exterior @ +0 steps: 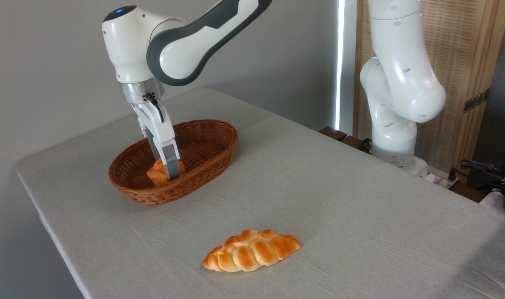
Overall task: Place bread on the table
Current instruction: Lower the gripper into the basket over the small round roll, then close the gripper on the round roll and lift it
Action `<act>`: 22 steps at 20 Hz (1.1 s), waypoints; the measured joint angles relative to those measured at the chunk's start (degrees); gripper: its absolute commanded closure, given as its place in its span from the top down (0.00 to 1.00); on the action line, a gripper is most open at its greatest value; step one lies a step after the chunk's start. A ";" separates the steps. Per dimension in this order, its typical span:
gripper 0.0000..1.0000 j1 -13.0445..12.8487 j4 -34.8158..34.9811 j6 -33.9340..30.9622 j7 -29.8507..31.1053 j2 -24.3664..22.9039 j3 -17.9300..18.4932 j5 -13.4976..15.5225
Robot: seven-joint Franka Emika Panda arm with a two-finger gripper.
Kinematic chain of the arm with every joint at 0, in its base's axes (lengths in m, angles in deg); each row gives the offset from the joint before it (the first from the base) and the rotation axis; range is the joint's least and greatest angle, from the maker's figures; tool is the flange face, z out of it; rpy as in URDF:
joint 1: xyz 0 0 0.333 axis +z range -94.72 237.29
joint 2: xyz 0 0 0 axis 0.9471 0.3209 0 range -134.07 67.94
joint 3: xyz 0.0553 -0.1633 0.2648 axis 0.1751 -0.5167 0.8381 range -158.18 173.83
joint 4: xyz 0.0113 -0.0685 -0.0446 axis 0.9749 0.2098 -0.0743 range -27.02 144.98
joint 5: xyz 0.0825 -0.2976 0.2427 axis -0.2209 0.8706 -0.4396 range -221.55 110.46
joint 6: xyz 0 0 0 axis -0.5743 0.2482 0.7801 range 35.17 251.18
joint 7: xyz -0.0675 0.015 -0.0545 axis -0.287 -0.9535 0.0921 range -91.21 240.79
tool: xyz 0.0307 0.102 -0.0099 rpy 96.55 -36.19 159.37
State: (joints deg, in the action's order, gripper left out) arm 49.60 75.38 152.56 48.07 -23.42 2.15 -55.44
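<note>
Down inside the basket point(202, 143), our gripper point(170, 172) meets the bun point(157, 173).

We see the bun low in the basket's near-left end, with our visible grey finger point(173, 168) pressed against its right side; we cannot tell whether the jaws are clamped on it. On the grey table point(360, 216), well apart and nearer the camera, lies a braided loaf point(252, 251).

A large rectangular table point(360, 199) draped in plain light grey, slightly wrinkled cloth bears an oval brown wicker basket point(202, 164) toward ten o'clock and a long braided, golden-orange loaf point(252, 251) near six o'clock, well apart.
</note>
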 measured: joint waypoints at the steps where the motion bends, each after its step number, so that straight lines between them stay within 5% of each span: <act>1: 0.29 -0.01 0.00 -0.01 0.00 0.00 0.00 -0.01; 14: 0.33 -0.16 -0.46 -0.04 0.03 -0.70 -0.01 -0.05; 22: 0.40 -0.20 -0.95 -4.43 2.93 -8.56 -0.46 2.72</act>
State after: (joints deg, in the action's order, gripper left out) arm 49.40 74.43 148.13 51.00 -31.98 1.68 -52.72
